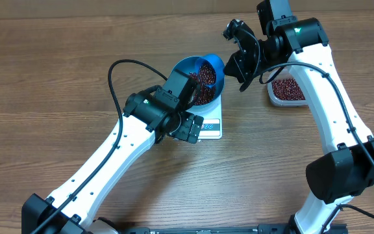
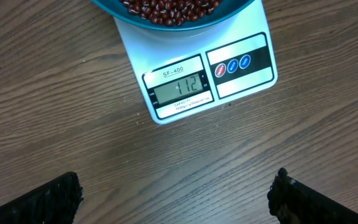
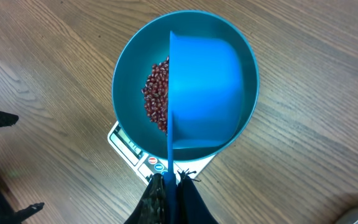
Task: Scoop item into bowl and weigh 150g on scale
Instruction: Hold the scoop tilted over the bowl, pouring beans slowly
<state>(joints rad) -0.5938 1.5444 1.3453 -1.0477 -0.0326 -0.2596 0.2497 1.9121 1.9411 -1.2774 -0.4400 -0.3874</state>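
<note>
The round blue bowl (image 1: 186, 67) stands on the white scale (image 1: 211, 123) with a heap of red-brown beans (image 1: 203, 90) in it. In the left wrist view the scale (image 2: 241, 81) has a lit display, with the bowl (image 2: 166, 25) above it. My right gripper (image 3: 171, 180) is shut on the thin handle of a small blue scoop (image 3: 207, 93), held tipped over the bowl (image 3: 129, 74) and hiding part of the beans (image 3: 157, 93). From overhead, the right gripper (image 1: 240, 62) hovers at the bowl's right. My left gripper (image 2: 176, 205) is open and empty over bare wood in front of the scale.
A clear plastic tub (image 1: 287, 90) of more beans sits to the right of the scale, under the right arm. The left arm (image 1: 167, 107) lies close against the bowl's left side. Bare wooden table surrounds everything.
</note>
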